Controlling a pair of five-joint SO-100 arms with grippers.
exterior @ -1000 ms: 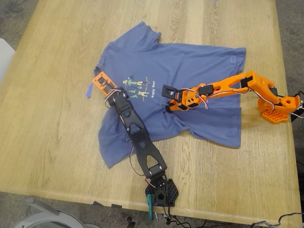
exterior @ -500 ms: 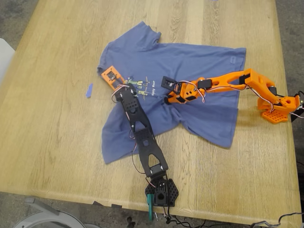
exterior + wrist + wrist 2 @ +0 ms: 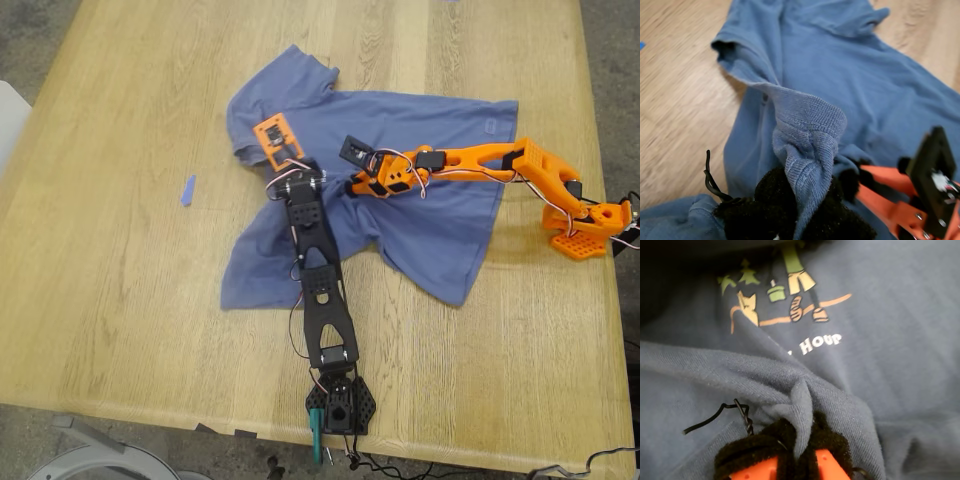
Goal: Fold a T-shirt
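Note:
The periwinkle-blue T-shirt (image 3: 430,130) lies on the wooden table, its near part bunched and pulled over the chest. My first gripper (image 3: 283,175), on the black arm, is shut on a ribbed fold of the shirt (image 3: 810,130), which rises between its black pads (image 3: 770,195). My second gripper (image 3: 352,186), on the orange arm, is shut on another fold of the shirt (image 3: 805,390) just beside the green-yellow print and white lettering (image 3: 790,295). The two grippers are close together over the shirt's middle. The print does not show in the exterior view.
A small blue scrap (image 3: 188,190) lies on the table (image 3: 120,300) toward the exterior view's left. The black arm's base (image 3: 340,405) stands at the near edge, the orange arm's base (image 3: 580,235) at the exterior view's right. The orange arm shows in the first wrist view (image 3: 900,200).
Both grippers have moved toward the table's far side, dragging the shirt's near part over the chest. The black arm swung toward the exterior view's right; the print is now covered.

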